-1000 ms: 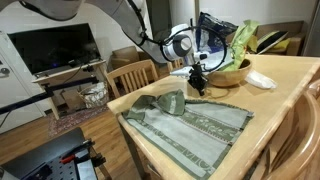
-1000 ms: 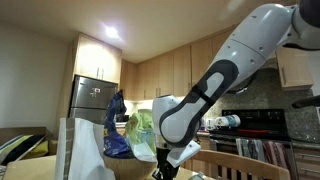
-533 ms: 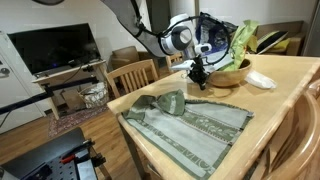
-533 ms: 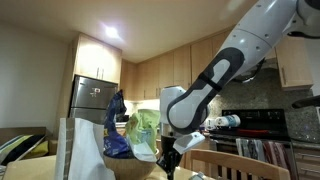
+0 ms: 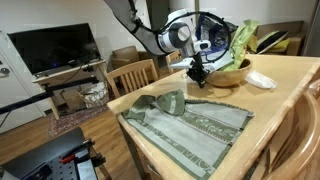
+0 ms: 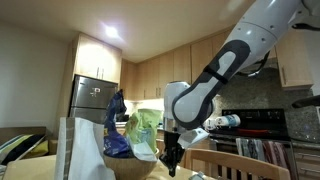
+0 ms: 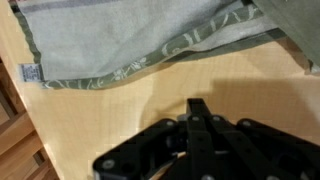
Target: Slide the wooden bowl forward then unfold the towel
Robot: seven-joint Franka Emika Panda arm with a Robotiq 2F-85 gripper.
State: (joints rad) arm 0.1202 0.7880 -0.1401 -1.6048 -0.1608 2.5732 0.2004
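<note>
My gripper (image 5: 198,76), jaws pressed fully together with nothing between them, hangs low over the wooden table (image 5: 290,95).

In the wrist view my fingertips (image 7: 197,108) point at bare tabletop just short of the towel (image 7: 110,40), whose patterned hem crosses the top of the frame. In an exterior view the towel lies near the table's front edge with one end folded over. The wooden bowl (image 5: 233,72) sits just beyond my gripper, with a green bag in it.

Exterior view above table (image 5: 283,84); exterior view low, facing arm (image 6: 236,60); wrist beside towel (image 7: 100,40)
</note>
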